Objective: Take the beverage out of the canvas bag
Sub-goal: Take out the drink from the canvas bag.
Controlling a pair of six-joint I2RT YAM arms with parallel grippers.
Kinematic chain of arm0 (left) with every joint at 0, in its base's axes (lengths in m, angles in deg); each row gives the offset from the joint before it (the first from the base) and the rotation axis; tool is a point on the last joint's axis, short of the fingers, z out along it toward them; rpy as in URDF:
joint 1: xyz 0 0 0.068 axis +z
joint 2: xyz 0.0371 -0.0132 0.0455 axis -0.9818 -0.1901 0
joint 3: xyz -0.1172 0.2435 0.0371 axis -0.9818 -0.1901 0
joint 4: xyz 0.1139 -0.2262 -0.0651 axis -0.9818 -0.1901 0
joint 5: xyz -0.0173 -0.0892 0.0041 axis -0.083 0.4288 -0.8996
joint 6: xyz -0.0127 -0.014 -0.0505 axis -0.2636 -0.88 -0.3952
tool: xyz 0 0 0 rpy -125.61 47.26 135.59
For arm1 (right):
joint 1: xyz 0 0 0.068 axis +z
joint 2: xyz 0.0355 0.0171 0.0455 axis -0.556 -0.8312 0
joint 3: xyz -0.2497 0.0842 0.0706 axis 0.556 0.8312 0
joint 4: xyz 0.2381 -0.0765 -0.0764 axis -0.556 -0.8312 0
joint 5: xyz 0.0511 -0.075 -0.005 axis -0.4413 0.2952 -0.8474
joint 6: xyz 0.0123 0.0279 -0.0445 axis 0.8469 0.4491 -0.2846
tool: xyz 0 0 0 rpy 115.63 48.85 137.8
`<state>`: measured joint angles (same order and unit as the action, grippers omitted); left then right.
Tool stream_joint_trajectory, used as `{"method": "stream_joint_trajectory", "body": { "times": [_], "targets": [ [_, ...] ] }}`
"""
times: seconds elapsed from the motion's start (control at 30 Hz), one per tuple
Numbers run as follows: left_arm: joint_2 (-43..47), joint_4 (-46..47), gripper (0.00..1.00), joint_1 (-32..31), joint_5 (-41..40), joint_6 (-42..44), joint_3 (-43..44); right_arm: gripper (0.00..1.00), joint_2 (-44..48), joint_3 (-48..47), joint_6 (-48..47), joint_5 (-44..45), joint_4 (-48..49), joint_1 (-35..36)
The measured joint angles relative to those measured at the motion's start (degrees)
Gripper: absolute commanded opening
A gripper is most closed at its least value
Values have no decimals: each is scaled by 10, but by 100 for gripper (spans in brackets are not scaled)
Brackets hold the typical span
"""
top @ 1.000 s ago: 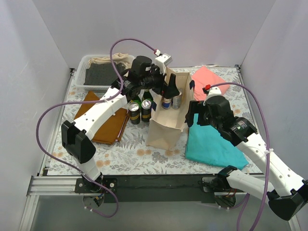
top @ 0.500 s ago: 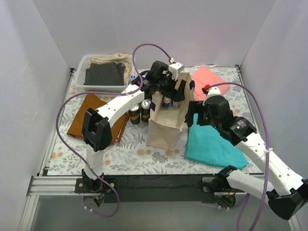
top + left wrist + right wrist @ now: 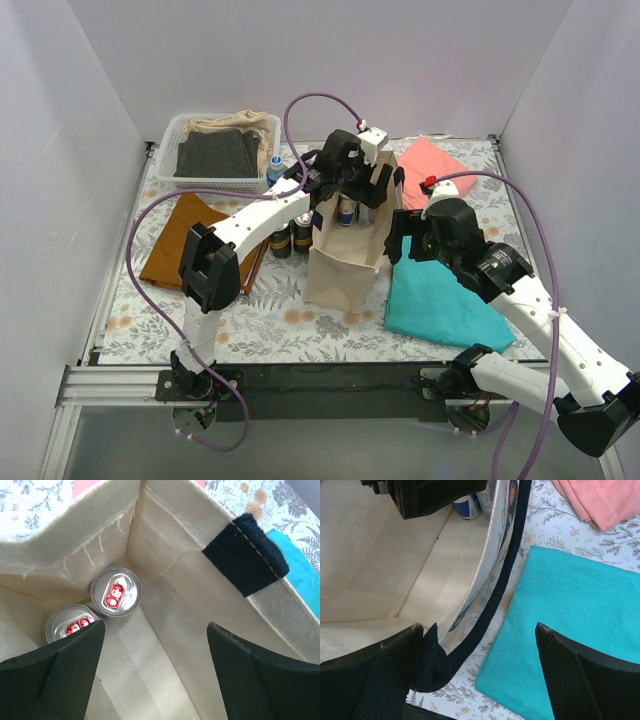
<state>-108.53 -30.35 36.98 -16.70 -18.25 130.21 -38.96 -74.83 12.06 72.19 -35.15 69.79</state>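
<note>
The beige canvas bag (image 3: 340, 265) with navy handles stands open at the table's middle. Two silver cans with red tabs (image 3: 116, 591) stand in its far corner; they also show in the top view (image 3: 352, 211). My left gripper (image 3: 357, 190) hovers open over the bag's mouth, in its wrist view (image 3: 155, 647) just right of the cans, holding nothing. My right gripper (image 3: 398, 240) is open at the bag's right wall. In its wrist view (image 3: 480, 667) the jaws straddle the bag's rim and navy handle (image 3: 492, 597), the left finger (image 3: 370, 675) against the handle.
Dark cans and bottles (image 3: 290, 232) stand just left of the bag. A white basket (image 3: 170, 135) of clothes is at the back left. A brown cloth (image 3: 190, 240) lies left, a teal cloth (image 3: 445, 300) right of the bag, a pink cloth (image 3: 430, 165) behind.
My left arm has moved slightly right and down over the bag's mouth. The right arm has not moved.
</note>
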Motion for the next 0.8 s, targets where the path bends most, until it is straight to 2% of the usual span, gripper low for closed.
{"method": "stream_joint_trajectory", "body": {
  "times": [0.5,0.8],
  "targets": [
    [-44,49,81,-4,-38,83,0,97,5,7,0,0,1,0],
    [-67,47,81,-4,-36,94,27,97,5,7,0,0,1,-1]
  ]
}}
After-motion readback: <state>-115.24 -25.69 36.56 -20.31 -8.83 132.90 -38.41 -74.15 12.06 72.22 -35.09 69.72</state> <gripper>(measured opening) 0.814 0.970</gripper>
